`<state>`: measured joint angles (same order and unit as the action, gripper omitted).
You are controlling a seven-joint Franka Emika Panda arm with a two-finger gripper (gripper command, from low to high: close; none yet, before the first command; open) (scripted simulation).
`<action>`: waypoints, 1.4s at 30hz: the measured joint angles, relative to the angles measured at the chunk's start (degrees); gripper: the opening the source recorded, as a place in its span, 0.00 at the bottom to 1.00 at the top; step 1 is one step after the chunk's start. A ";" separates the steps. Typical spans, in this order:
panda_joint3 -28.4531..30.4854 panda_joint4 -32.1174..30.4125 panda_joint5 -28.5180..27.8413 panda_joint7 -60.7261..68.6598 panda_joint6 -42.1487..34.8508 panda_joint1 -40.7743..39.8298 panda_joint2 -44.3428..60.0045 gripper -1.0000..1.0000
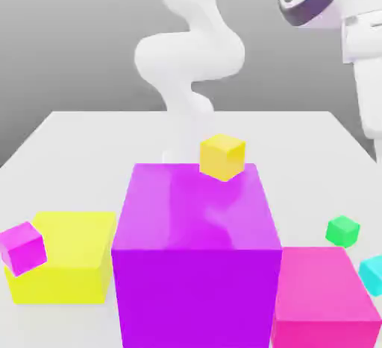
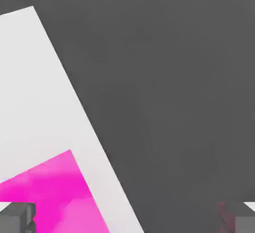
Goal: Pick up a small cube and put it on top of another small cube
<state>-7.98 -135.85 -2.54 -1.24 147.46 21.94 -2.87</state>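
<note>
Item: approach step, nothing lifted. My gripper stands spread wide, empty. Cyan cube, lower right of exterior view; I must next descend over it.

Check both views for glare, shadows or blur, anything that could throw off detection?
Exterior view: glossy sheen on the big purple block, whose top mirrors the white arm; soft, flat light, with barely any shadow under the small cyan cube. Hand view: blotchy bright patches on the pink block; the gripper fingertips look dark and soft-edged.
</note>
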 joint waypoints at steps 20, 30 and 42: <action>-0.78 0.48 -10.62 13.85 14.57 10.54 30.32 0.00; -2.49 -3.59 -4.07 16.11 1.13 5.99 12.44 0.00; 2.77 -9.27 -0.22 10.71 -17.75 -1.86 -12.69 0.00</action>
<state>-5.21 -145.12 -2.77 9.47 129.71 20.07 -15.56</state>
